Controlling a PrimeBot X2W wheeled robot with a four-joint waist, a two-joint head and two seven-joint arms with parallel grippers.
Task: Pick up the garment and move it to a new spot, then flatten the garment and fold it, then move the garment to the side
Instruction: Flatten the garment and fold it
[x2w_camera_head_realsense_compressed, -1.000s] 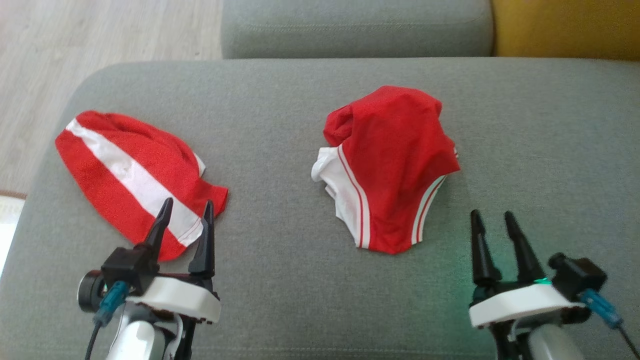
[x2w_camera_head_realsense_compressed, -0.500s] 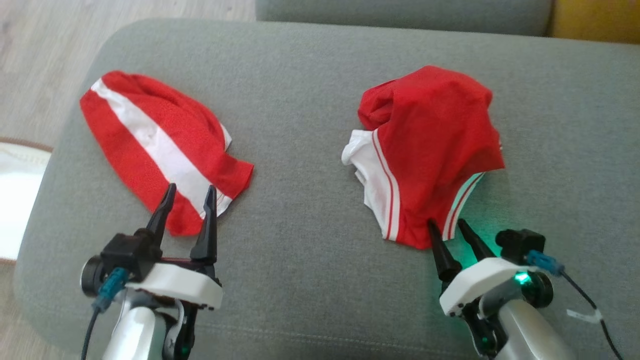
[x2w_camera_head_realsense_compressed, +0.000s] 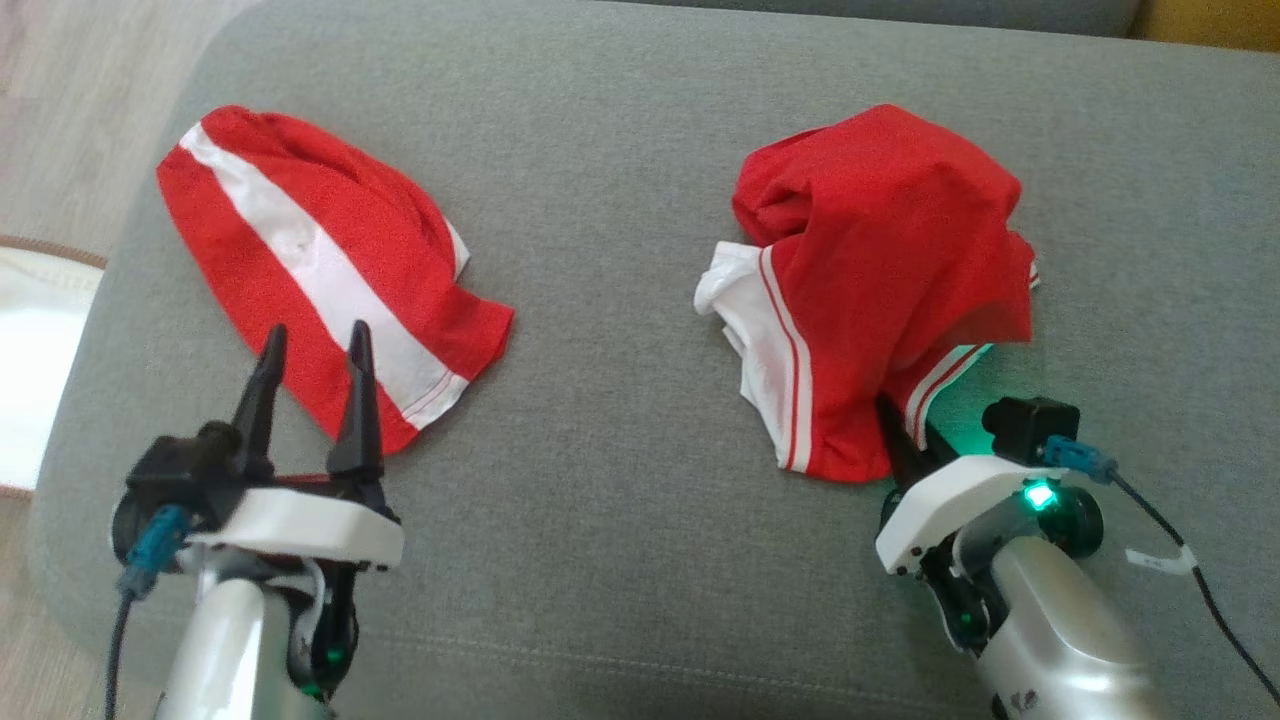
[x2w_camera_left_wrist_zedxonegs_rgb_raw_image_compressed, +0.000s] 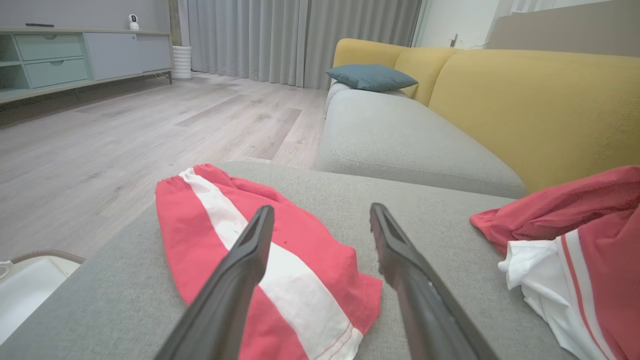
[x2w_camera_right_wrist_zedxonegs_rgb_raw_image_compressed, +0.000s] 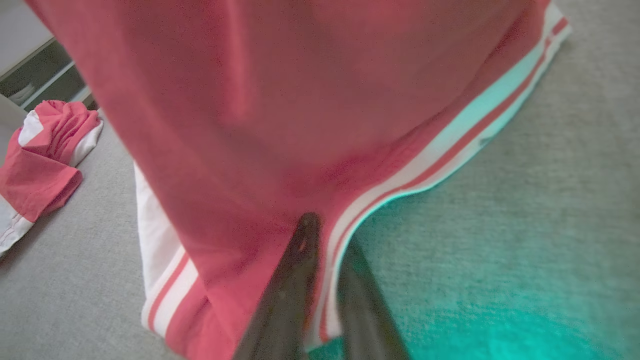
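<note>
Right gripper (x2w_camera_head_realsense_compressed: 908, 432): fingers drawn together on the near hem of the striped garment (x2w_camera_head_realsense_compressed: 880, 270), at the red-and-white trim by its near right corner. In the head view one fingertip lies on top of the cloth and the other is at the edge of the trim. In the right wrist view the hem sits between the two fingers. I read that as a pinch on cloth, but can't tell how many layers are caught.

The garment lies straight out to the far side of that gripper, slightly left of it. It's a bunched heap on the grey sofa cushion (x2w_camera_head_realsense_compressed: 620, 150), with its long axis roughly near-to-far. The far end is piled up and a white side panel spills out to the left. The right arm is clearly the nearer one.

Left gripper (x2w_camera_head_realsense_compressed: 315, 335): jaws wide, holding nothing. It hovers over the near end of a second garment (x2w_camera_head_realsense_compressed: 320, 260), red with a white band, lying diagonally from far left to near right. That one is well apart from the striped one, with bare cushion between them.

My call: this is step one, the pick-up, with the lift not yet done. The next move is up and away from the heap's long axis so the cloth hangs free. The risk is that a thin edge pinch slips out under the garment's weight.
</note>
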